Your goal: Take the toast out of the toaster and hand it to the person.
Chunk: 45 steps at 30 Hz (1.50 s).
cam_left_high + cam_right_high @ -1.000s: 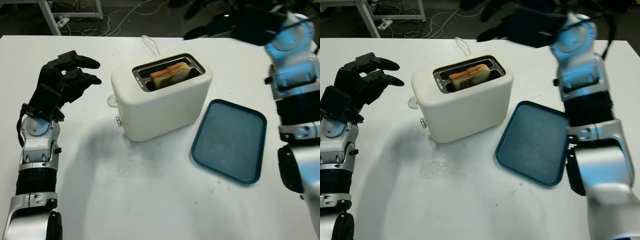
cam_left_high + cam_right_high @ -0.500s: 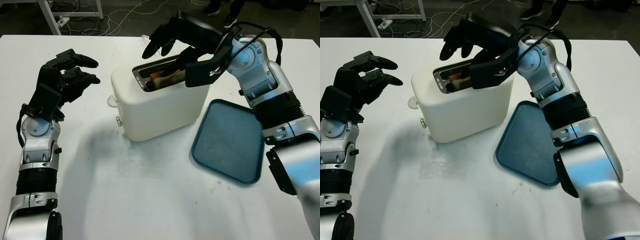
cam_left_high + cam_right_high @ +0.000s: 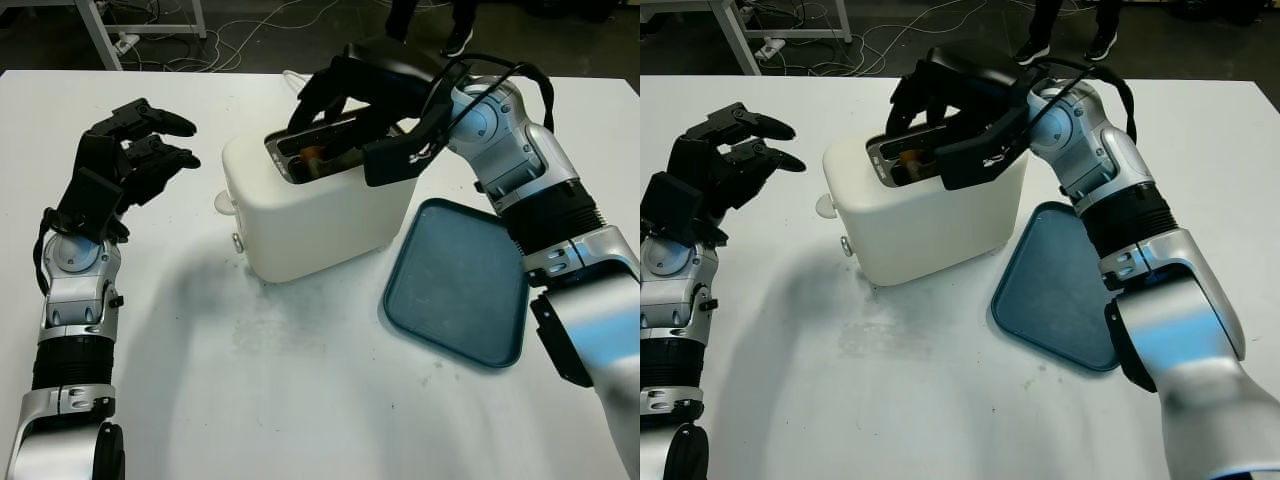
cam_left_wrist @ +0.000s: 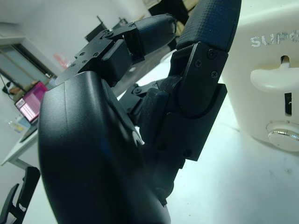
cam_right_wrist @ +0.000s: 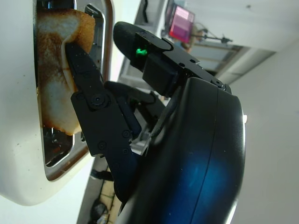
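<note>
Nearest on the white surface (image 3: 300, 400), toward the right, lies a dark blue tray (image 3: 460, 285), flat and with nothing on it. The left hand (image 3: 125, 160) hovers above the surface at the left, close to the toaster, its fingers curled and holding nothing. Beyond the tray stands the cream toaster (image 3: 320, 205), its lever and dial on the end that faces the left hand. The toast (image 5: 56, 74) sits in a slot of the toaster, its browned top edge standing just above the opening. The right hand (image 3: 350, 95) is over the slots; one finger (image 5: 86, 79) lies against the face of the slice (whether the hand has closed on the toast cannot be told). At the far edge, beyond the surface, a person's feet (image 3: 1060, 40) stand on the floor.
</note>
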Each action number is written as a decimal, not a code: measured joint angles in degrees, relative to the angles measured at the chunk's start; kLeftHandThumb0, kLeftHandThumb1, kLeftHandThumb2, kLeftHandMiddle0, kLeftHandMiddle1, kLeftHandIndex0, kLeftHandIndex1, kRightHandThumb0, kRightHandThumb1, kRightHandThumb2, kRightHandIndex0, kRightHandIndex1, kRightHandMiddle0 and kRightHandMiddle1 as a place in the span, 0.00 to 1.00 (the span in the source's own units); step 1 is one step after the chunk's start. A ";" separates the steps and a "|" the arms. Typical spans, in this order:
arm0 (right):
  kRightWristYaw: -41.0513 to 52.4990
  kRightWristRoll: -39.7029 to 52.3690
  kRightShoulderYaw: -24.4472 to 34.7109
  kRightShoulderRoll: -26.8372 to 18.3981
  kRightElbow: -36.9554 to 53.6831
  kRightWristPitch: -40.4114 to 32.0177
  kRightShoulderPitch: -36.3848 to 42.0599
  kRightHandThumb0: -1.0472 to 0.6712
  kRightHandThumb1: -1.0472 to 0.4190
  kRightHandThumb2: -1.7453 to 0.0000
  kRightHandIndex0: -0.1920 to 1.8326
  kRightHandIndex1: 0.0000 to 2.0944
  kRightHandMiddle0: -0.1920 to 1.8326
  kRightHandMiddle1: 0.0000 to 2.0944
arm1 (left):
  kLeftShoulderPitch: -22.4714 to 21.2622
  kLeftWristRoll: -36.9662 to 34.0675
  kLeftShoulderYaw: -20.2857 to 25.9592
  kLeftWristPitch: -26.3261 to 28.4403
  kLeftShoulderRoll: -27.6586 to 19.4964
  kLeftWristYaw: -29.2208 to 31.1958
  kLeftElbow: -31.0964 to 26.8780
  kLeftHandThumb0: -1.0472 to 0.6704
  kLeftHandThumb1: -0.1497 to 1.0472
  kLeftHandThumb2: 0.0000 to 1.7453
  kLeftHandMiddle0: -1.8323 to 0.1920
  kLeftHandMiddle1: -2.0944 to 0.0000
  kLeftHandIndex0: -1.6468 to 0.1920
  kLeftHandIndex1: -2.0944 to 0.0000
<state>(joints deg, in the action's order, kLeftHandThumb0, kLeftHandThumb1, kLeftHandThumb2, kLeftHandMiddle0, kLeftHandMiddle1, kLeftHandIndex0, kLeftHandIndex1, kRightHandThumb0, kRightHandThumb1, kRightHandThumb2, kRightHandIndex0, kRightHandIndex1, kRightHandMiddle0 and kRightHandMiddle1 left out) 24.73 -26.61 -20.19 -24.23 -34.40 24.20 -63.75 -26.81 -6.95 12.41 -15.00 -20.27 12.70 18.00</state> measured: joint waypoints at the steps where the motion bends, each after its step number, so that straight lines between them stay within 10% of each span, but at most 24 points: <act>1: 0.21 0.00 0.01 -0.13 0.09 0.00 0.00 0.38 0.28 1.00 0.51 0.37 0.62 0.05 | 0.00 0.03 0.00 0.00 0.01 0.00 0.00 0.00 0.89 0.04 0.47 0.57 0.50 0.55; 30: 5.17 5.48 10.32 -5.79 10.80 -6.23 -0.07 0.31 0.28 1.00 0.43 0.34 0.56 0.00 | 0.01 -0.01 -0.02 0.01 0.25 0.00 -0.41 0.00 0.89 0.03 0.47 0.58 0.50 0.56; 45: 5.14 0.85 6.30 -6.08 11.12 -6.80 0.06 0.26 0.30 1.00 0.41 0.34 0.54 0.00 | 0.01 0.05 -0.02 0.00 0.25 -0.01 -0.40 0.00 0.89 0.04 0.47 0.57 0.51 0.55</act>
<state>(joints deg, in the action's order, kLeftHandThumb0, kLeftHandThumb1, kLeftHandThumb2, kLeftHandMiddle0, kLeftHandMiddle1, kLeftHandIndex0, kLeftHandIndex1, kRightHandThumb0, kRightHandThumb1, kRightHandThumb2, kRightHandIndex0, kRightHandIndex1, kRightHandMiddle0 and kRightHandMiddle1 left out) 29.87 -25.76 -13.89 -30.32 -23.28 17.40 -63.68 -26.80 -6.91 12.39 -14.99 -20.02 12.68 17.60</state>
